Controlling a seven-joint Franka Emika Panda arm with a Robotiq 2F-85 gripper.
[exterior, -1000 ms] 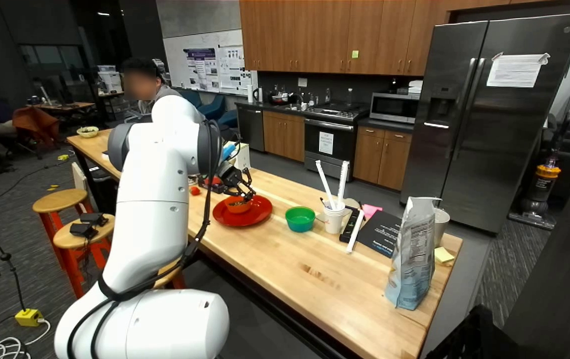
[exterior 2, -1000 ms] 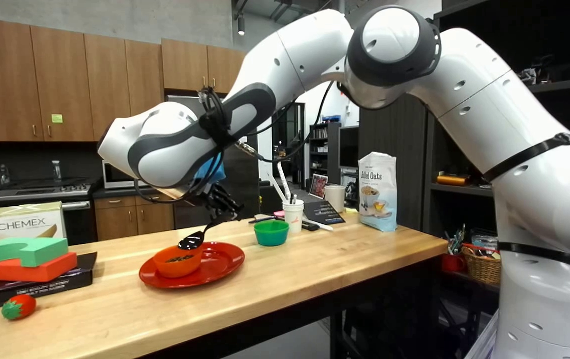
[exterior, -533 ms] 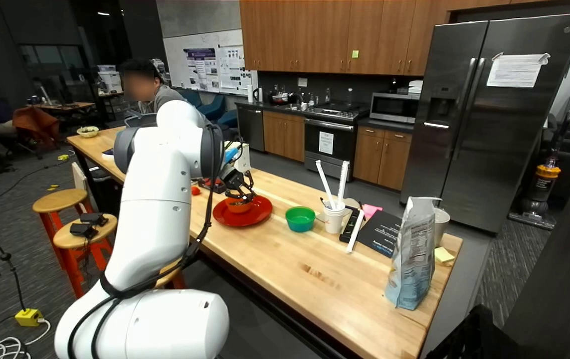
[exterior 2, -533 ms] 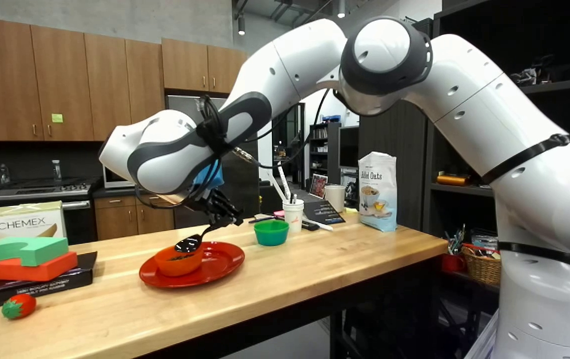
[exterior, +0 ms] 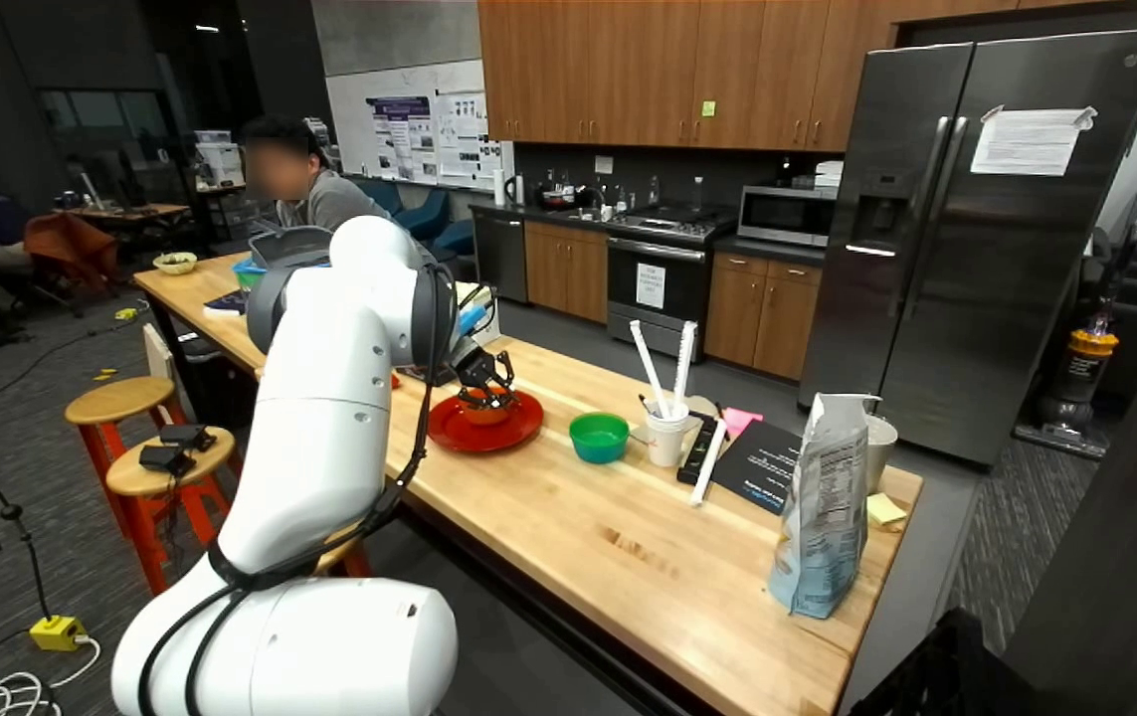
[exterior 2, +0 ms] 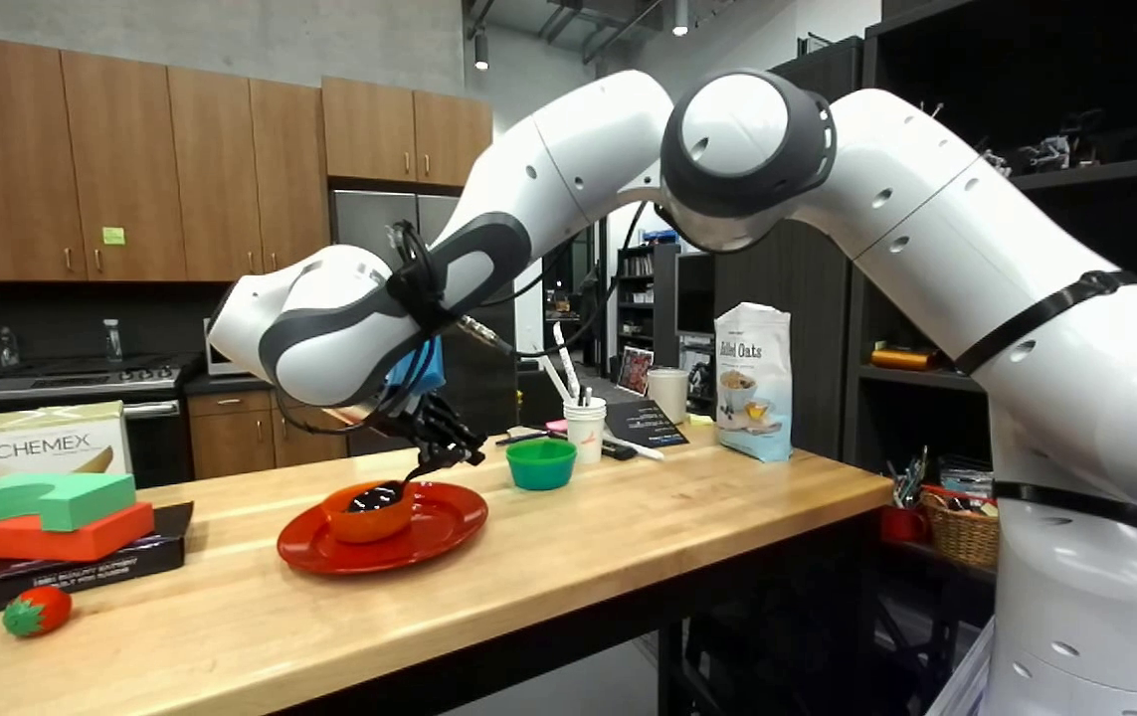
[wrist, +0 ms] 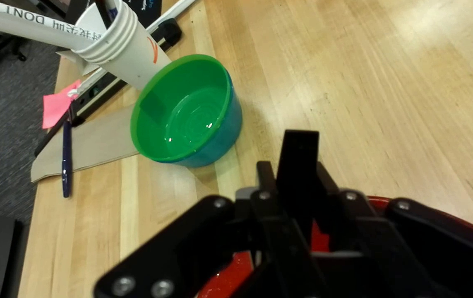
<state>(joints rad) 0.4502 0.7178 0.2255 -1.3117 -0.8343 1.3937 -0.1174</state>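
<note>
Pinches 1 black spoon (exterior 2: 376,496) by the handle in the tool (wrist: 296,180), pressed in on it from either side. Angles the spoon's head down inside the orange bowl (exterior 2: 366,528), set on the red plate (exterior 2: 446,525). On the bench (exterior 2: 578,532), near the plate but apart: 1 green bowl (exterior 2: 541,471). Just beside it: 1 stack of white cups (exterior 2: 586,435) holding 2 white sticks (exterior: 684,363).

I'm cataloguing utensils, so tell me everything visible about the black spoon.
The black spoon is glossy and plastic-looking, with an oval head and thin neck. Held by its handle in the gripper, it slants down, its head inside the orange bowl. Whether it touches the bowl is unclear.
</note>
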